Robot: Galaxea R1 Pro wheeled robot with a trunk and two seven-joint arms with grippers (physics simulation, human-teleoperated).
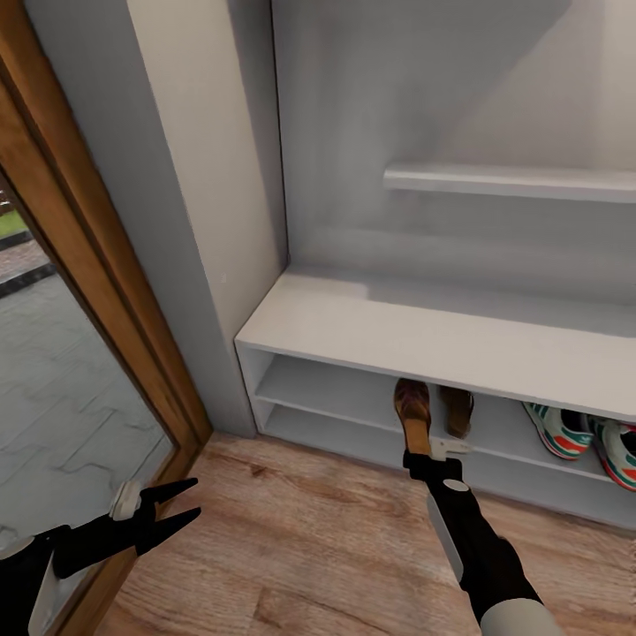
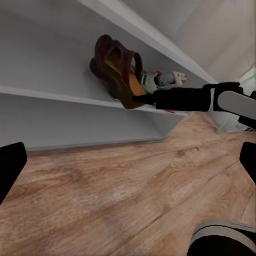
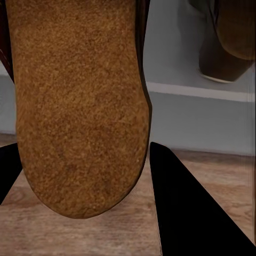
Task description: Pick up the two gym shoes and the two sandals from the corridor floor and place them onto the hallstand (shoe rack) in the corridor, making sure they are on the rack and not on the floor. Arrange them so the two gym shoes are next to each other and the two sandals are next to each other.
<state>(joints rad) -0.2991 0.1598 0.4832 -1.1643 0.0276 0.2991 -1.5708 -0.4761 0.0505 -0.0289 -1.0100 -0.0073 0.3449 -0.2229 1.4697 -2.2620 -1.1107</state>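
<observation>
Two grippers are showing in the head view, and no brand, label or writing is readable on anything. At the far left a wood-framed glass door is giving onto grey paving outside. Low beside it the left gripper is hanging above the wooden floor with its fingers spread and nothing between them. A grey wall strip is running up to the shoe rack, whose pale bench top is lying bare above two low shelves.

Right of centre, the right gripper is reaching to the edge of the upper low shelf and pinching the heel end of one brown sandal; the toe is lying in on the shelf while the heel is sticking out past the edge. In the right wrist view the tan insole is sitting between the dark fingers. The second sandal is resting on the same shelf just beside the first. Farther right, well apart from the sandals, the two gym shoes are sitting side by side on that shelf, green stripes and red patches showing. A bare upper shelf is jutting from the rack's back wall.
</observation>
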